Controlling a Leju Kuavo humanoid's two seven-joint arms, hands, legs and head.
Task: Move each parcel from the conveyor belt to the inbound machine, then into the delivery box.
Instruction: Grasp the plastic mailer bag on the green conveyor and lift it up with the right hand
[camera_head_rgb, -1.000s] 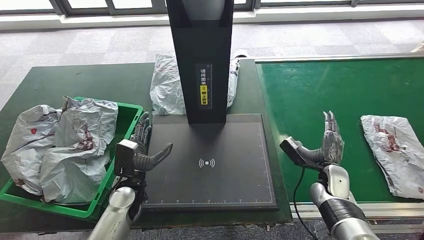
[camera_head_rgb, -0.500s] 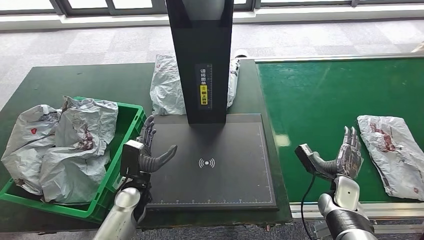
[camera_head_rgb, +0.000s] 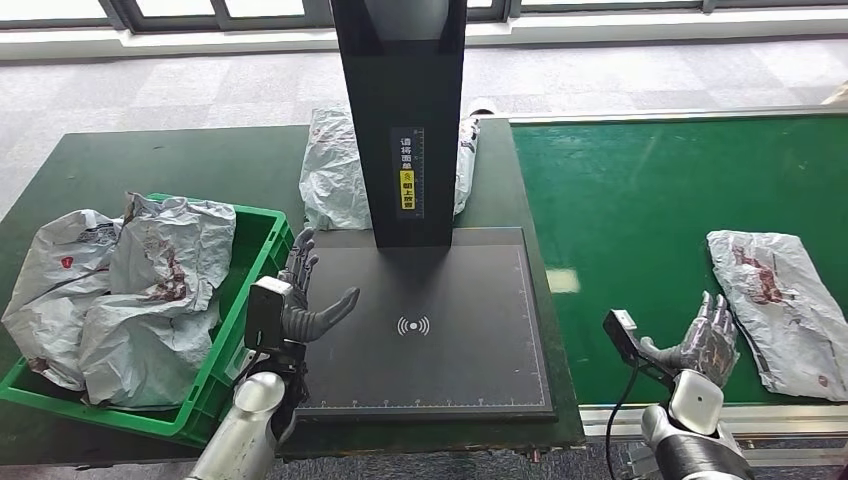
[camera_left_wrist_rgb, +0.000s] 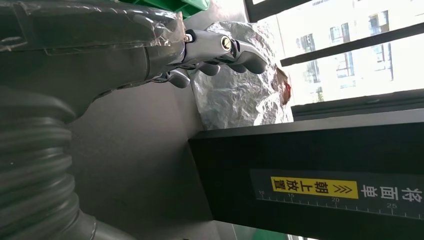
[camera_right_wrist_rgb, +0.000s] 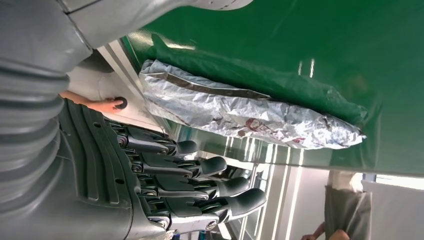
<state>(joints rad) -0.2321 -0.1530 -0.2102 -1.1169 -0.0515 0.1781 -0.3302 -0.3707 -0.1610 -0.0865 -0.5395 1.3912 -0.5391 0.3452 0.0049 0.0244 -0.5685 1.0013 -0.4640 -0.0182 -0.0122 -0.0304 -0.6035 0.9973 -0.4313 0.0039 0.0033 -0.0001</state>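
A pale tiled floor and a window line run along the far side, and in front of them stand a dark green table on the left and the conveyor belt (camera_head_rgb: 650, 200) on the right. On the belt's near right part lies a crumpled grey parcel (camera_head_rgb: 780, 305), flat and free, the one to be taken now. The right hand (camera_head_rgb: 708, 343) hangs just left of it, fingers spread and holding nothing, palm turned toward the bag; in the right wrist view the parcel (camera_right_wrist_rgb: 245, 117) lies past the fingertips (camera_right_wrist_rgb: 250, 197), not yet touched. By the look of it the step in hand is the reach for the pick-up, so the next move calls for bringing the hand over the bag's near edge and closing on the loose film without merely pushing it along the belt. Left of the belt stands the inbound machine (camera_head_rgb: 420, 330), its dark plate bare, its black column rising at the far edge. The left hand (camera_head_rgb: 300, 295) waits spread over the plate's left edge. Another grey bag (camera_head_rgb: 335, 180) lies behind the column. At the far left, the green delivery box (camera_head_rgb: 255, 235) already carries several bags piled high, leaving little room.
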